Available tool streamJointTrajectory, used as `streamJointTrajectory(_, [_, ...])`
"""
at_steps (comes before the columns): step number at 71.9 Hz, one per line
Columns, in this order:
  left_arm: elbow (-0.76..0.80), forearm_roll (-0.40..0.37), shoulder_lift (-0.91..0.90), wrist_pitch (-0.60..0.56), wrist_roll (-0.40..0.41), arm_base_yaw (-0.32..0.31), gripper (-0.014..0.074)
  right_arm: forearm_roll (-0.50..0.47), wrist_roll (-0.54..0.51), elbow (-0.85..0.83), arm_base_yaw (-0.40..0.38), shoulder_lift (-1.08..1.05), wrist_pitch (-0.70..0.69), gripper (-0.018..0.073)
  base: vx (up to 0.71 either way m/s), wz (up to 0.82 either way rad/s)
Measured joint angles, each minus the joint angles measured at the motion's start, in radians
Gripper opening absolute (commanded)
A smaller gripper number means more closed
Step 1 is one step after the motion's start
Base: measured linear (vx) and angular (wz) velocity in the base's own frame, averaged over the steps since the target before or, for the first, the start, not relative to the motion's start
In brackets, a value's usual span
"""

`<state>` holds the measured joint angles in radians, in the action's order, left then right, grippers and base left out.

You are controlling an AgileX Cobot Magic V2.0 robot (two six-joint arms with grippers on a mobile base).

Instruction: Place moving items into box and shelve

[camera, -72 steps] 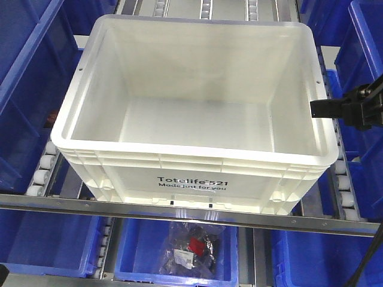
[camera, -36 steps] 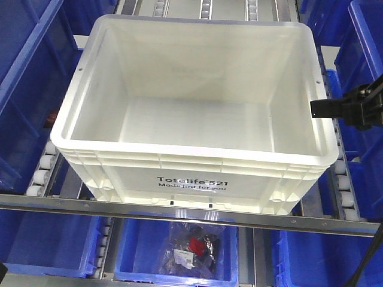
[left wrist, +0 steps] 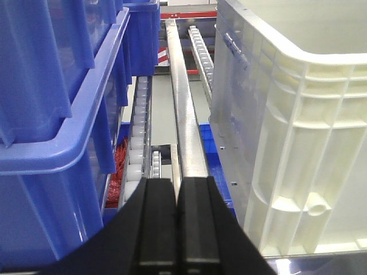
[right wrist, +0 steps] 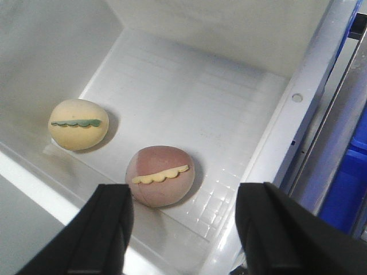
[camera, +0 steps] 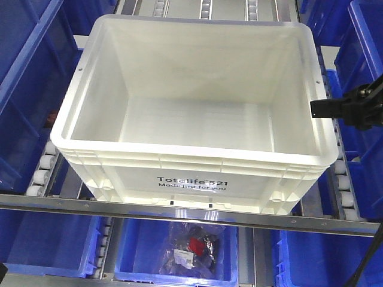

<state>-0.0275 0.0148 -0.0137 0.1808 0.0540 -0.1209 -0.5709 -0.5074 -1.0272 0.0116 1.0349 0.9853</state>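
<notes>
Toys are both seen inside the white box [camera: 191, 173]: the yellow toy [right wrist: 78, 124] and the pinkish-red toy [right wrist: 160, 175] on its floor. The right hand [right wrist: 183, 235] is held spread above them; the left hand [left wrist: 176, 220] is pressed together beside the box. Little room is left between box rim and blue bins [left wrist: 63, 114], so a shove could be snagged there.

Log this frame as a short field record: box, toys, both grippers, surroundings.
box: white crate on roller shelf rails, printed "Totelife 521"
toys: yellow toy and pinkish-red toy lie apart on the crate floor
left gripper: shut, empty, outside the crate beside a blue bin
right gripper: open, empty, above the toys
below shelf: bagged items in a blue bin
</notes>
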Motion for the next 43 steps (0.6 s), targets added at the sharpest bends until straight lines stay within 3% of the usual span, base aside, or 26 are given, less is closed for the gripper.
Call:
streamJointTrajectory(14, [0.000, 0.000, 0.000, 0.000, 0.000, 0.000, -0.0006, 0.047, 0.003, 0.000, 0.000, -0.114, 0.017, 0.0435, 0.00, 0.00])
streamJointTrajectory(27, [0.000, 0.000, 0.000, 0.000, 0.000, 0.000, -0.0006, 0.165, 0.094, 0.003, -0.007, -0.278, 0.102, 0.0318, 0.00, 0.00])
streamJointTrajectory(43, [0.000, 0.000, 0.000, 0.000, 0.000, 0.000, -0.0006, 0.188, 0.193, 0.255, -0.167, -0.574, 0.079, 0.0095, 0.00, 0.00])
